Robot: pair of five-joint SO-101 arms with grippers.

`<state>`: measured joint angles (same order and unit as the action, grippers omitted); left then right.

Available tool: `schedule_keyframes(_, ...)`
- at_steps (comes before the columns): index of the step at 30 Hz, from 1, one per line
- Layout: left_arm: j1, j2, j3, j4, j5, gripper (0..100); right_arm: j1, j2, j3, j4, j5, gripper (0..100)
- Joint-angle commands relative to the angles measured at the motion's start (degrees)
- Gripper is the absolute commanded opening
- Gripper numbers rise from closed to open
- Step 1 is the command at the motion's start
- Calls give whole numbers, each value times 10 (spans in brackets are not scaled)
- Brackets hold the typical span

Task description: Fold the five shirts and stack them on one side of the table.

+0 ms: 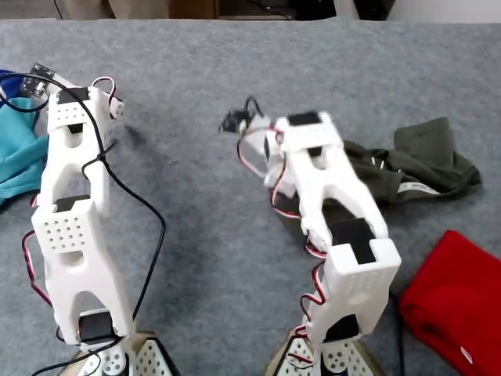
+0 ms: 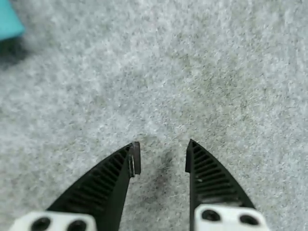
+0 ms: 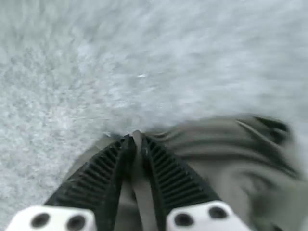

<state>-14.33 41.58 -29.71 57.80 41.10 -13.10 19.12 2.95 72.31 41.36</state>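
At the left edge of the grey-covered table a teal shirt is seen, lying crumpled and partly cut off by the picture's border. Just beside it the left arm is stretched from the near edge toward the far left corner, with a black cable looped along it. The left gripper is held over bare grey surface, its fingers spread apart and nothing between them. A corner of the teal shirt is caught at the margin of the left wrist view. Near the middle of the table the right arm is raised from the near edge and leaned over the olive shirt. The right gripper is pressed together on what appears to be a thin fold of that olive fabric, though the wrist view is smeared there. The olive shirt is spread in a rumpled heap toward the right edge, part of it hidden beneath the arm. At the near right corner a red shirt is laid, apart from the olive one.
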Motion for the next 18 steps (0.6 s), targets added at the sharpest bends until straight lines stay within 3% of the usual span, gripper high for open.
schedule_keyframes(1,11,-6,-33,-11,3,169,15,-3,-186,76,-30,4)
schedule_keyframes(10,38,-6,-38,7,3,169,71,0,-665,242,-37,4)
schedule_keyframes(18,164,-11,-103,124,-39,169,226,-3,-818,244,0,4)
